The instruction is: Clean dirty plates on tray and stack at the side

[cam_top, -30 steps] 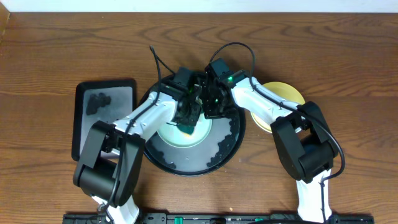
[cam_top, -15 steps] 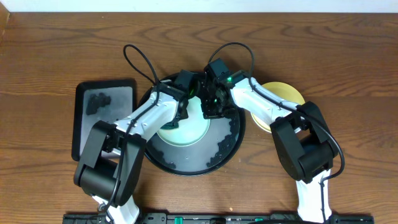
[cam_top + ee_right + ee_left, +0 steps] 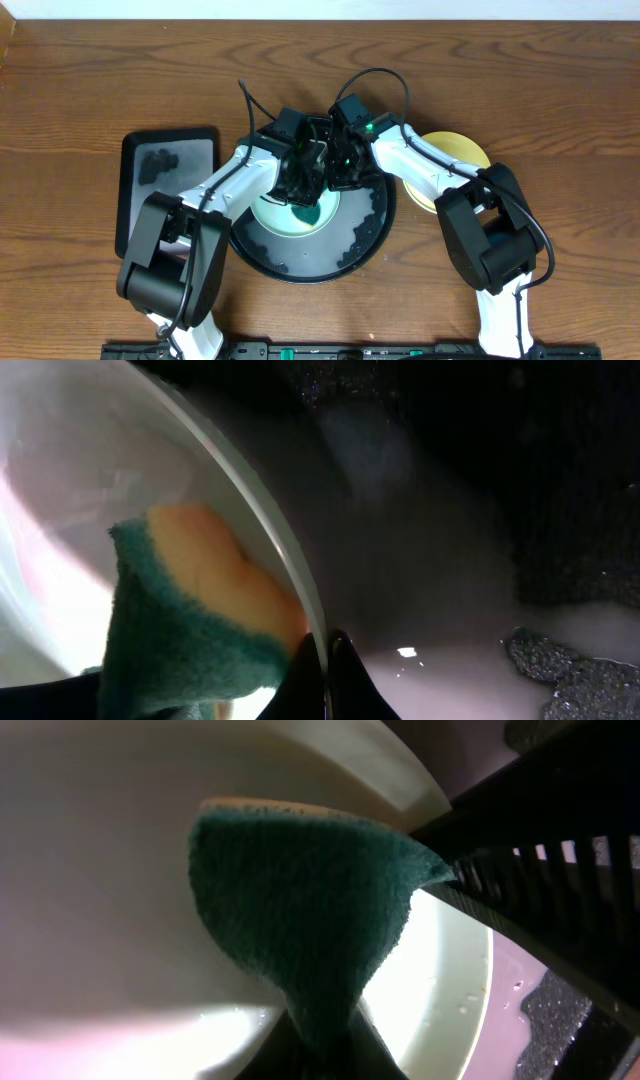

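Observation:
A pale aqua plate [image 3: 292,215] lies in the large round black tray [image 3: 365,232]. My right gripper [image 3: 322,660] is shut on the rim of this plate [image 3: 245,490], holding it tilted in the tray; it shows near the tray's middle in the overhead view [image 3: 335,165]. My left gripper [image 3: 302,190] is shut on a green and yellow sponge [image 3: 300,910], pressed against that plate's face [image 3: 100,840]. The sponge also shows in the right wrist view [image 3: 190,610]. A pale yellow plate [image 3: 462,152] lies on the table to the right of the tray.
A smaller black rectangular tray [image 3: 165,180] with a dark smear sits to the left. Dark foamy patches [image 3: 362,225] and water lie on the round tray's right side. The wooden table [image 3: 100,80] surrounds both trays.
My left gripper with the sponge swung up and left across the plate, then came back down to the right. The right gripper and its plate stayed put.

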### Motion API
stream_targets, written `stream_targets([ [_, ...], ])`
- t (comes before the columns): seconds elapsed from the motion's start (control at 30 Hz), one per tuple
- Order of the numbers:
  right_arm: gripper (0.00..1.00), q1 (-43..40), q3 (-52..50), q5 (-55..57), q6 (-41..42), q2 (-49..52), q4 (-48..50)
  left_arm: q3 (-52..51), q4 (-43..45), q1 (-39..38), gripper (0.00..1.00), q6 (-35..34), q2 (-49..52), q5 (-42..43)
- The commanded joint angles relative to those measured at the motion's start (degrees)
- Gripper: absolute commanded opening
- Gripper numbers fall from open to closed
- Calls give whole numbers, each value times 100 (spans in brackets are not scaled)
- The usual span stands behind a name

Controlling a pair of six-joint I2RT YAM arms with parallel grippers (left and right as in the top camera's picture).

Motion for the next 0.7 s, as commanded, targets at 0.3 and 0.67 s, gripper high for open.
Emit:
stream_targets([
  [0.3,1,42,-79,-4,26,39,-35,127,734,487,8,-1716,114,-2938],
  [0.67,1,42,-79,-4,26,39,-33,885,-1233,710,7,-1952,-284,-3150],
])
